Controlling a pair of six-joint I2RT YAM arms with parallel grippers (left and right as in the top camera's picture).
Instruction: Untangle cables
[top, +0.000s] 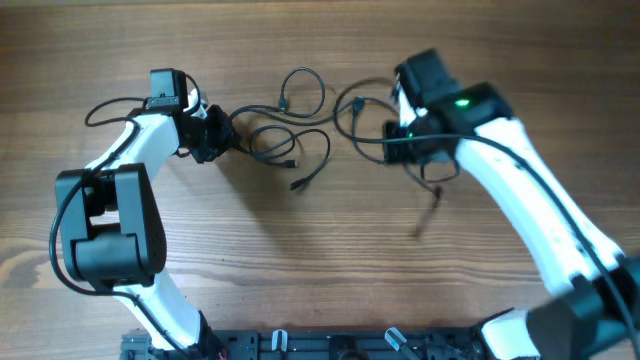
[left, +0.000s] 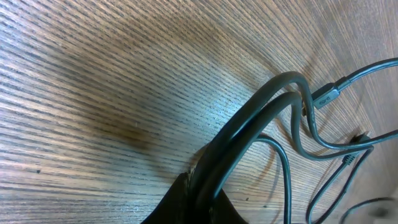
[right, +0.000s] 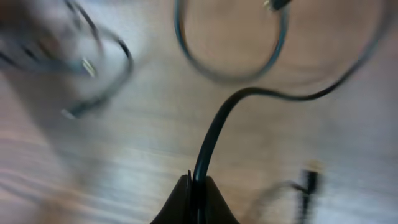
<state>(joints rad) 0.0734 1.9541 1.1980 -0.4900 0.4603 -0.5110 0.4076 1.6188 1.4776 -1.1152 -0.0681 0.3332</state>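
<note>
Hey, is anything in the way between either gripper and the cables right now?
Nothing visible is. The left gripper is shut on a doubled strand of the cables, and the right gripper is shut on a single strand of them.

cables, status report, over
Left gripper shut on a doubled strand. Right gripper shut on one cable. Cables lie in loose loops between them. No obstruction seen.

Black cables (top: 290, 140) on a brown wood-grain table (top: 300, 260).
</note>
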